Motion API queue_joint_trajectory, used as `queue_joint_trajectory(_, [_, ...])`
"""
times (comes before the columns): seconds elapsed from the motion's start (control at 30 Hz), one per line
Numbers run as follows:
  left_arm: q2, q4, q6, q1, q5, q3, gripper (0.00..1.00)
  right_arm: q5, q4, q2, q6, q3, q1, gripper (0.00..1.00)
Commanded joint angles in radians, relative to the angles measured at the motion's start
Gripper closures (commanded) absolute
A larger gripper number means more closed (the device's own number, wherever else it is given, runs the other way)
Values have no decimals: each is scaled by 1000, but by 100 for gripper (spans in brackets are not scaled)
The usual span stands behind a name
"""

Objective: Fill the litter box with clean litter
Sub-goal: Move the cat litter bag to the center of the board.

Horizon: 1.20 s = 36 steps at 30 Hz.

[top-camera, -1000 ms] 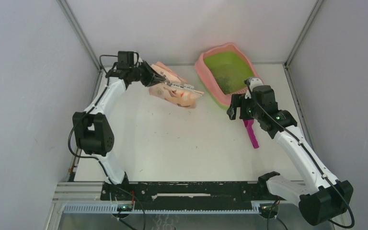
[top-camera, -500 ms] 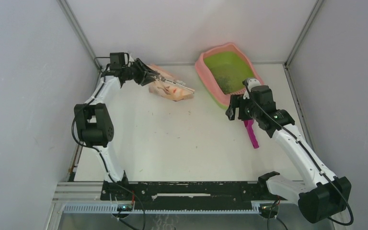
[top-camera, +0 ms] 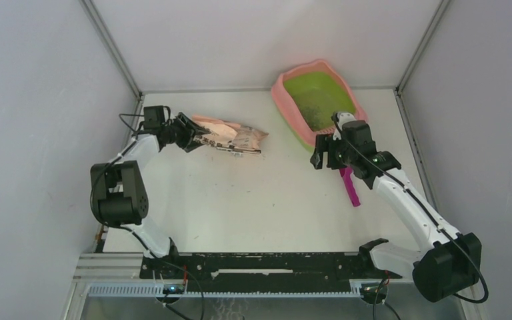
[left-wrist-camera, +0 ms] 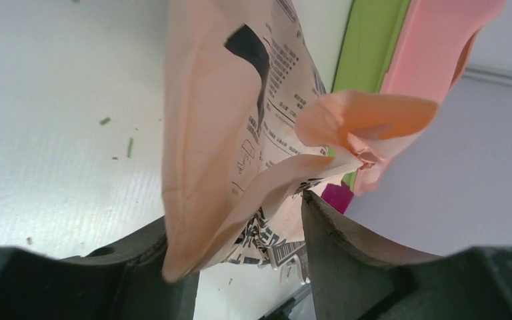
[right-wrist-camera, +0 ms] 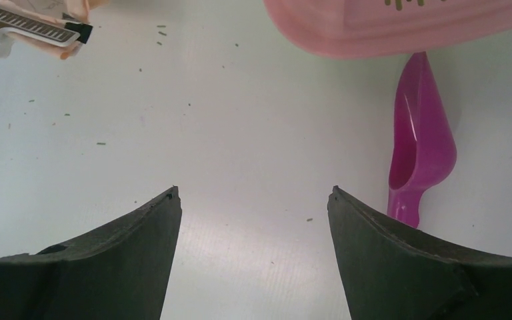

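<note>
Two hands out over the table [top-camera: 253, 200], well apart. Left hand [top-camera: 188, 133] low at the far-left side, pointing right, jaws parted about halfway. Between its fingers [left-wrist-camera: 347, 253], the crumpled end of the bag [top-camera: 230, 135]: peach-pink with black print, lying flat on the table and stretching right from the hand. Bag touching the finger on the wrist view's left and close against the other; no tight pinch to be seen, the gap far wider than the bag's thin sheet. Right hand [top-camera: 321, 155] raised above the table at the right, jaws spread wide, holding nothing, only table showing between the fingers. Hovering just beside the near corner of the litter box [top-camera: 277, 93], not touching it. Just beside that hand too, nearer the bases, the magenta scoop [top-camera: 352, 190], flat on the table, partly hidden under the right arm from above. Litter box at the far-right corner of the table, set at an angle, pink rim around a lime-green basin. Litter [top-camera: 320, 115] inside as a patch of dark grains over the near half of the basin; far half mostly green. Stray bits [right-wrist-camera: 100, 143] scattered on the table between bag and box.
</note>
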State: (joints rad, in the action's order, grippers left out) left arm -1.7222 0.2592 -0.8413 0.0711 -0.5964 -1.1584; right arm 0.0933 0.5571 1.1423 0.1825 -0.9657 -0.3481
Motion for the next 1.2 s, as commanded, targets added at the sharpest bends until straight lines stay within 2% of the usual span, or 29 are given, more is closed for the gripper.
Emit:
queue_joint_trajectory(0.0, [69,-82,-42,35,97,35,43,-74,-29,-3,25,24,44,13])
queue_joint_trajectory(0.1, [13,-77,-50,38,107,-26,44,-146,-30,17,31,53,96,8])
queue_joint_trajectory(0.23, [-94,-78,-61,35,90,-125,51,-233,-85,57,52,101,131,7])
queue_joint_trajectory(0.53, [-214,-80,-71,31,77,-234,62,-337,-196,185,63,127,175,8])
queue_joint_trajectory(0.67, [-273,3,-49,43,96,-376,62,-371,-228,227,34,114,194,9])
queue_joint_trajectory(0.83, [-380,105,-33,45,82,-578,61,-327,-267,289,28,109,236,10])
queue_joint_trajectory(0.9, [-395,149,-15,47,72,-622,54,-309,-276,319,30,102,247,12])
queue_joint_trajectory(0.93, [-387,156,-11,48,68,-619,42,-298,-283,334,31,97,251,15])
queue_joint_trajectory(0.97, [-367,156,-7,48,67,-602,21,-285,-288,345,31,93,253,18])
queue_joint_trajectory(1.03, [-320,152,2,52,74,-559,3,-269,-284,366,31,79,252,28])
queue_joint_trajectory(1.17, [-206,89,-20,66,79,-415,0,-266,-282,373,33,78,233,40])
